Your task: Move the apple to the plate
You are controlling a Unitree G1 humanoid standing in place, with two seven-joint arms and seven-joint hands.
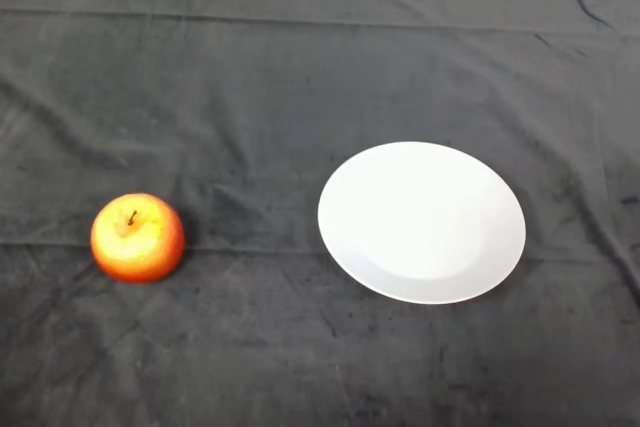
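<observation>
Well, before me lies the apple (137, 237), down on my left side and towards the near edge of what I see. It sits upright on the dark cloth (300, 77), touching nothing but the cloth. Its skin is red-orange round the sides and the bottom, with a yellow patch on top spreading out from the hollow, and a short dark stem stands up out of that hollow, leaning a little. A faint shadow falls on the cloth just beside it, on the side facing the plate. The plate (421, 222) is over to my right, well apart from the apple, with a stretch of bare cloth between the two. It is round, plain white and shallow, lying flat, with a broad rim and a slightly sunken middle; its near edge shows a thin grey shading where it meets the cloth. It reaches somewhat farther from me than the apple does, and its near rim comes a touch closer to me than the apple's near side. The cloth is dark grey and mottled and covers the whole surface. One long crease runs across it from side to side far from me, and another runs across nearer, passing behind the apple's lower half and meeting the plate's sides. A few sharper wrinkles gather at the far right corner, and a thin pale strip shows past the cloth's far edge.
</observation>
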